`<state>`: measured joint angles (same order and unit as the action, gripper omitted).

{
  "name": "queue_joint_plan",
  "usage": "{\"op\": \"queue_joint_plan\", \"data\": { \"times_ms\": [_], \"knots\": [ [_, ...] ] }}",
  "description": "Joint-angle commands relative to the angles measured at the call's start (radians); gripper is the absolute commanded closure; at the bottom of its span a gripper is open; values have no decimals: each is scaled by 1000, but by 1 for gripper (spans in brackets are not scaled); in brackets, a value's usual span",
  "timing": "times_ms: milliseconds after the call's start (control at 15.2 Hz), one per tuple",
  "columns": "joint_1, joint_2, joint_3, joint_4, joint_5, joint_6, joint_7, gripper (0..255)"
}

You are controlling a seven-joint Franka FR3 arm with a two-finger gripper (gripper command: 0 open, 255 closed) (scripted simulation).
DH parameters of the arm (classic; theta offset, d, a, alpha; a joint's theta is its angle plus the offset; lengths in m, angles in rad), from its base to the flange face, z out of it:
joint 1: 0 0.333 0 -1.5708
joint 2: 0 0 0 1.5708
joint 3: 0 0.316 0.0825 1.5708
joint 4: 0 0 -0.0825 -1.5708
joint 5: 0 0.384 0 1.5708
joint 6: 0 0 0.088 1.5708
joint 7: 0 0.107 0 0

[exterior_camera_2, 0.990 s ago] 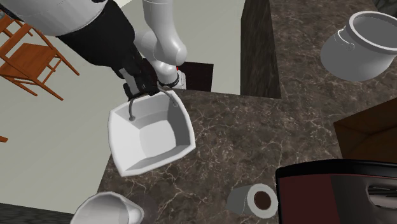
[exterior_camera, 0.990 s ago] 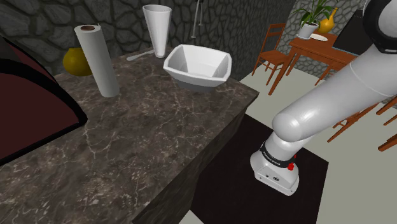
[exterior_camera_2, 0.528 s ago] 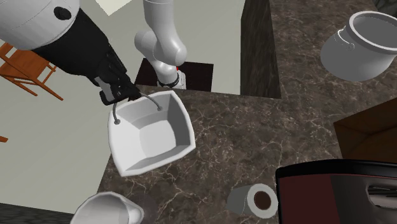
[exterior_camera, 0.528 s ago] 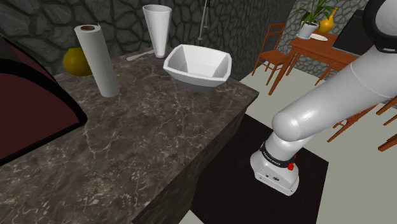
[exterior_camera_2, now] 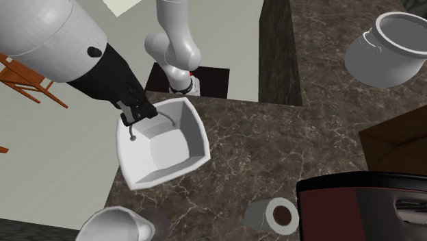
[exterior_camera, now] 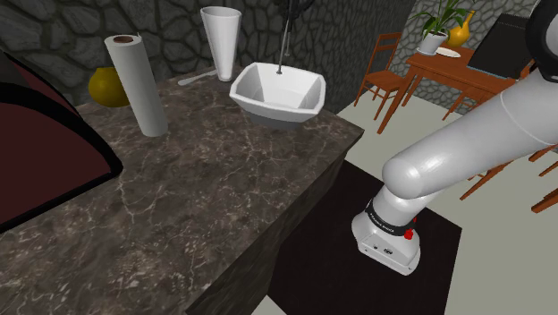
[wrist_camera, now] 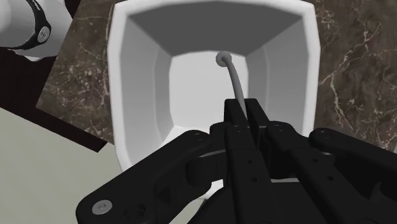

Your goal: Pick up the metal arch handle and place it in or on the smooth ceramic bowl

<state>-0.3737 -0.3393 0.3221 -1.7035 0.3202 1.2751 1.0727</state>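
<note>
Dark veined stone counter (exterior_camera: 224, 188) runs away from us in the shoulder view, with the arm's stand (exterior_camera: 389, 237) on the floor off its near corner. Further along we pass an upright paper towel roll (exterior_camera: 139, 85), then the white bowl (exterior_camera: 268, 103) at the counter's far end. A tall white vase (exterior_camera: 221, 40) sits just behind it, and a rough stone wall (exterior_camera: 358, 27) lies beyond.

Along the wrist view we meet the black gripper (wrist_camera: 240, 108) first, its fingers drawn narrow and clasping the thin grey arch handle (wrist_camera: 233, 75) near its middle. The handle curves away from the fingers, and one round-footed end lies over the bowl's flat floor, inside the rim (wrist_camera: 121, 95).

From the second exterior view, the gripper (exterior_camera_2: 137, 113) hangs over the bowl's edge nearest the stand, with the handle (exterior_camera_2: 164, 116) reaching out across the hollow.

We judge the handle's long axis runs crosswise under the claw. The bowl lies straight below, so a short descent and release should finish it. We cannot tell whether either end touches the bowl yet.
</note>
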Motion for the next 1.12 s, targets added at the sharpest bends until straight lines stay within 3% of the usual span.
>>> {"op": "queue_joint_plan", "data": {
  "times_ms": [0,528,990,1056],
  "knots": [
    [1,-14,0,-41,2,27,-9,255],
    [4,-55,5,-183,9,125,-38,255],
    [4,-55,5,-183,9,125,-38,255],
    [4,-55,5,-183,9,125,-38,0]
  ]
}}
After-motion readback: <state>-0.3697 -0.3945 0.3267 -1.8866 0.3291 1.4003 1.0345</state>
